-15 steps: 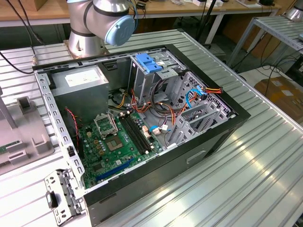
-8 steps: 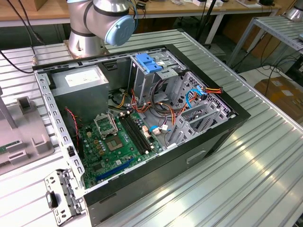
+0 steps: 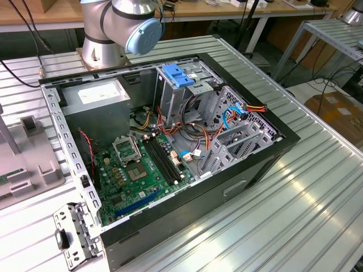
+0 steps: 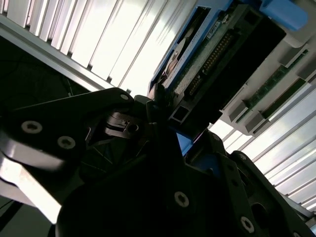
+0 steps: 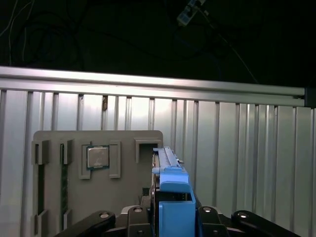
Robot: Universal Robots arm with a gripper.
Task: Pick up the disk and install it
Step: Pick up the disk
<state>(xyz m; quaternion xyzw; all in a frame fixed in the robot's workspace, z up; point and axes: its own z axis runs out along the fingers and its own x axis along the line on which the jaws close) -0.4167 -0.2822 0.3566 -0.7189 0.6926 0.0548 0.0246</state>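
The gripper (image 5: 170,215) appears clenched on the disk (image 5: 169,170), its fingers pressed to either flat side in both wrist views. The disk is held clear above the grey holder tray (image 5: 123,192). Beyond lies the ribbed table (image 5: 237,163), and the exterior view shows the open computer case (image 3: 244,187) waiting, well apart.

one disk (image 5: 170,197), one open computer case (image 3: 249,170), one grey tray (image 5: 128,187), one processor chip (image 5: 98,158)
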